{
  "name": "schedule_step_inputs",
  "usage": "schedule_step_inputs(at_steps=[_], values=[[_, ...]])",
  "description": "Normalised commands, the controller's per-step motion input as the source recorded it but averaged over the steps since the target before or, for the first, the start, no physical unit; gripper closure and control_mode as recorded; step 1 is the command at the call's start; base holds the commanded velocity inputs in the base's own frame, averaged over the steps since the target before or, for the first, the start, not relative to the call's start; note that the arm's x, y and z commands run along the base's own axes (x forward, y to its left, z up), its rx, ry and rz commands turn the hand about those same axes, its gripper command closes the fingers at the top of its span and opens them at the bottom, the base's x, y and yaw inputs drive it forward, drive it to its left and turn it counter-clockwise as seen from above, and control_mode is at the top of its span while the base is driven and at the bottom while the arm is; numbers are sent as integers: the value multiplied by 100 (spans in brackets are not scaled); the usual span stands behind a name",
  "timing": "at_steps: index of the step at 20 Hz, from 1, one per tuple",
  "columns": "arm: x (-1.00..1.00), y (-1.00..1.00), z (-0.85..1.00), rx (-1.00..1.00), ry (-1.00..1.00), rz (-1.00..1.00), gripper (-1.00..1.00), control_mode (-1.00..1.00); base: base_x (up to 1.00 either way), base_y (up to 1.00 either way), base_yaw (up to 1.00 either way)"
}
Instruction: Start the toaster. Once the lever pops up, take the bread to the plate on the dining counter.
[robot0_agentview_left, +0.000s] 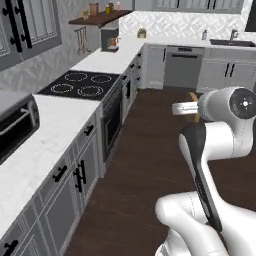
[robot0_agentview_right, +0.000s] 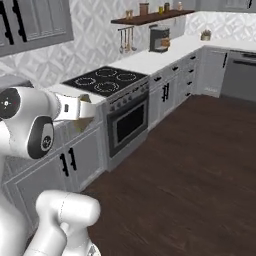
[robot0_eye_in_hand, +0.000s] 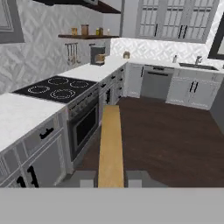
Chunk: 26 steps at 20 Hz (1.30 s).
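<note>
Between gripper (robot0_eye_in_hand: 111, 178) fingertips, bread (robot0_eye_in_hand: 110, 144).

open wood floor (robot0_eye_in_hand: 175, 140) ahead, stove (robot0_eye_in_hand: 83, 122) (left)

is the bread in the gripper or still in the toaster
In the gripper. In the hand view the tan bread sticks out edge-on between the closed jaws, held above the dark wood floor.

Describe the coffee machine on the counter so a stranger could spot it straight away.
Follow the white counter past the black cooktop to the far corner, under the brown wall shelf. The coffee machine stands there against the wall. It is a tall, dark boxy appliance, the largest thing on that stretch of counter.
</note>
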Motion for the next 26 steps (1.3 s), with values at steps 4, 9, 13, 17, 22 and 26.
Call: schedule_step_inputs(at_steps=[4,9,13,17,22,26], values=[[0,0,0,0,0,0,100,100,0,0,-100],[0,0,0,0,0,0,100,100,0,0,-100],[0,0,0,0,0,0,100,100,59,2,-81],[0,0,0,0,0,0,100,100,100,-7,-5],[0,0,0,0,0,0,100,100,100,-7,0],[0,0,0,0,0,0,100,100,100,-6,0]])
